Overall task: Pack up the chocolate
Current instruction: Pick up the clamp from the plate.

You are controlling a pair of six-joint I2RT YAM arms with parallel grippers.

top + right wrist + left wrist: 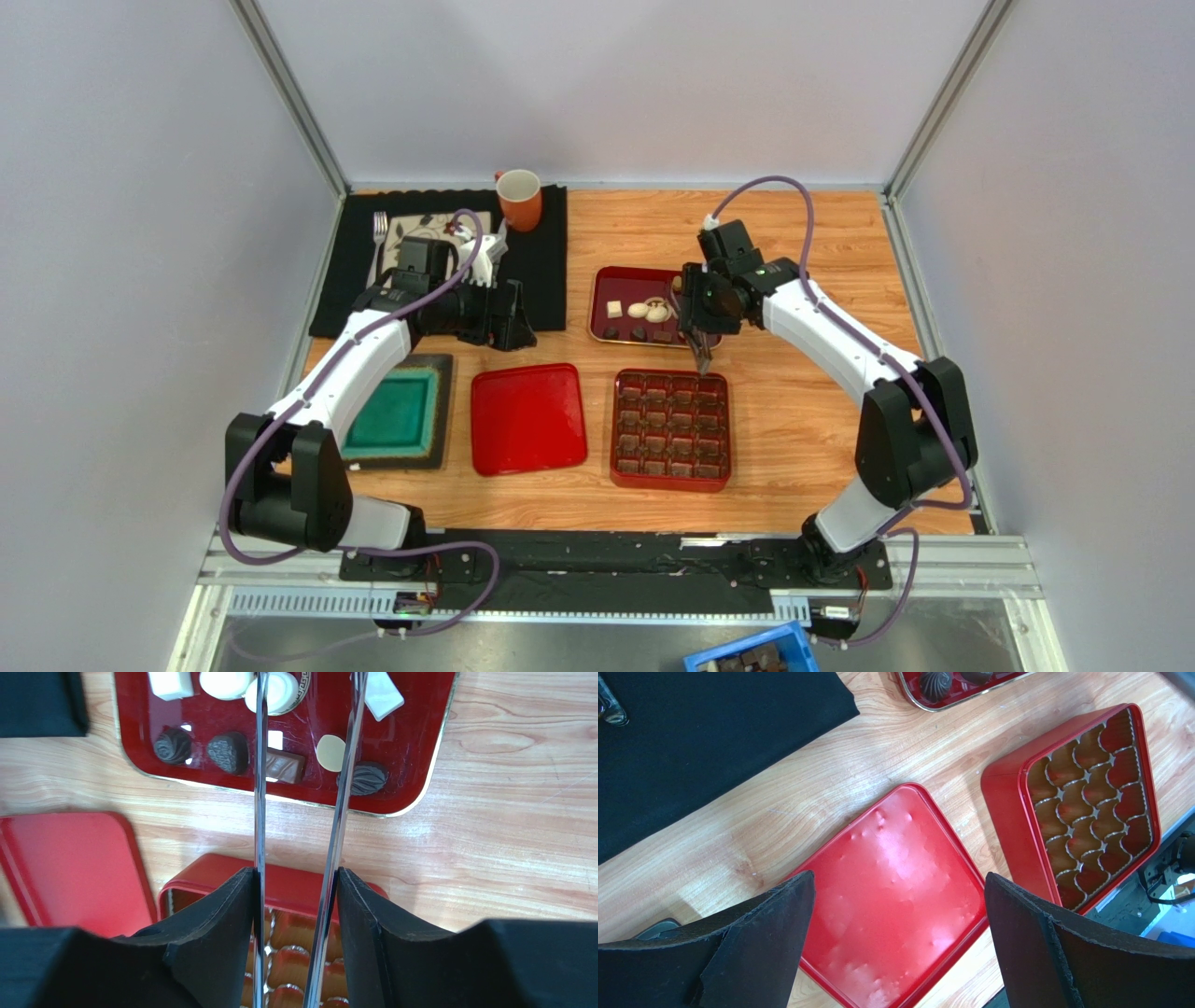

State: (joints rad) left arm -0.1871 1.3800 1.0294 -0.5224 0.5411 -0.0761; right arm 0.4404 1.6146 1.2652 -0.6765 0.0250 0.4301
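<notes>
The chocolate (229, 752), several small dark and white pieces, lies in the dark red tray (414, 756), which also shows in the top view (606, 301). My right gripper (295, 875) is shut on metal tongs (347, 777). The tongs' two arms stand apart and reach over the tray, with their tips past the top edge of the right wrist view. The red box with gridded compartments (672, 427) sits just near of the tray. My left gripper (899, 882) is open and empty above the flat red lid (899, 847).
An orange mug (519, 198) stands on a black mat (547, 266) at the back left. A green pad in a dark frame (392, 413) lies left of the red lid (528, 417). The box (1011, 819) lies right of the lid.
</notes>
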